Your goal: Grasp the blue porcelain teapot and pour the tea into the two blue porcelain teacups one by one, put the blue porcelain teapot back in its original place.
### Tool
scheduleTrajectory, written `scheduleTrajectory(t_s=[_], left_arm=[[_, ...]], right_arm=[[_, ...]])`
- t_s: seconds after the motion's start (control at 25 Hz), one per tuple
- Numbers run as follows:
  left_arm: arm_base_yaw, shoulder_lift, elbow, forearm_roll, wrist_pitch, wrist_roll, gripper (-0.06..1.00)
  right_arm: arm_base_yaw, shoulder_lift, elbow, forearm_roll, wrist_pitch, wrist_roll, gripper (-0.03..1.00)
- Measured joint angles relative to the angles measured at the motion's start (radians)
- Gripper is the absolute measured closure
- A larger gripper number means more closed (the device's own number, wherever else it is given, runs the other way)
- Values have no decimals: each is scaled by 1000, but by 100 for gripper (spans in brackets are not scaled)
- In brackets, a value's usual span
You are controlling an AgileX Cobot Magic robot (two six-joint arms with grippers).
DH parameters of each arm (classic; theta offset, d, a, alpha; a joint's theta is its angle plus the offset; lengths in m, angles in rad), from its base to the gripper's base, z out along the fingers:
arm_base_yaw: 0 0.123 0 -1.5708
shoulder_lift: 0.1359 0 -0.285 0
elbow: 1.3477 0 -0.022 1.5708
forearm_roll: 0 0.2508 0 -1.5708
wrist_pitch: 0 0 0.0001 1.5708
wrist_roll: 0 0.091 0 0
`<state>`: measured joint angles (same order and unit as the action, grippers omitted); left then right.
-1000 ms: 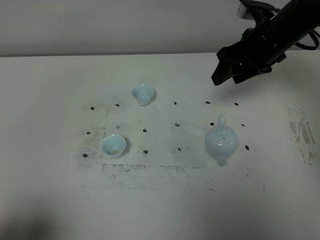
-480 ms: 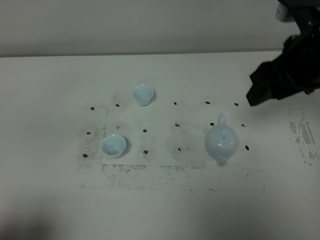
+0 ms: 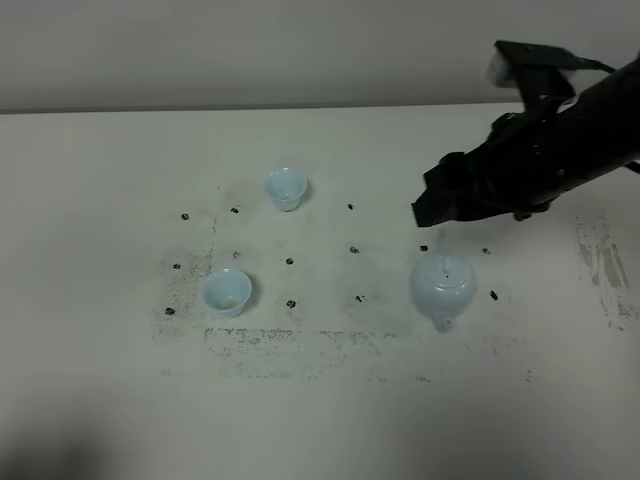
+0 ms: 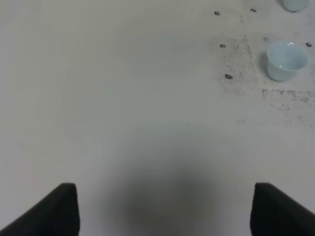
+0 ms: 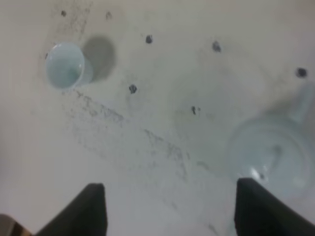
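The blue porcelain teapot (image 3: 442,288) stands on the table at the right of the marked patch, lid on. My right gripper (image 3: 428,210) hovers open just behind and above it, covering the teapot's far end. In the right wrist view the blurred teapot (image 5: 273,157) lies beside one dark finger (image 5: 258,206), and the right gripper (image 5: 170,189) holds nothing. The two blue porcelain teacups stand to the left, one farther back (image 3: 285,188) and one nearer (image 3: 227,292). A teacup (image 5: 65,66) also shows in the right wrist view. My left gripper (image 4: 165,189) is open over bare table, with a teacup (image 4: 286,60) well off to its side.
Small dark marks (image 3: 353,249) and scuffed grey patches (image 3: 605,265) dot the white table (image 3: 100,380). A pale wall (image 3: 250,50) runs along the table's far edge. The left arm does not show in the exterior high view.
The right arm swung out to the right, then came back left and lower, ending just behind the teapot. Teapot and cups have not moved.
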<state>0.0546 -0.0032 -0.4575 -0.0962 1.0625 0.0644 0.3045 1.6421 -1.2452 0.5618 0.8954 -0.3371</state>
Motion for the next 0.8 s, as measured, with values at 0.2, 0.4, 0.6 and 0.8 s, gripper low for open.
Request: scheduleTrajectory(t_s=[0.2,0.4,0.6,0.8], left_arm=[[0,0,0,0,0,0,26],[0,0,0,0,0,0,26],[0,0,0,0,0,0,26],[0,0,0,0,0,0,26]], right_arm=[[71,132,-107,0,-5,-15,43],[78,281,-306,1,50,-1,43],[78,455,-511,-13,173,17,43],[78,541,-573,-161,212,81,43]])
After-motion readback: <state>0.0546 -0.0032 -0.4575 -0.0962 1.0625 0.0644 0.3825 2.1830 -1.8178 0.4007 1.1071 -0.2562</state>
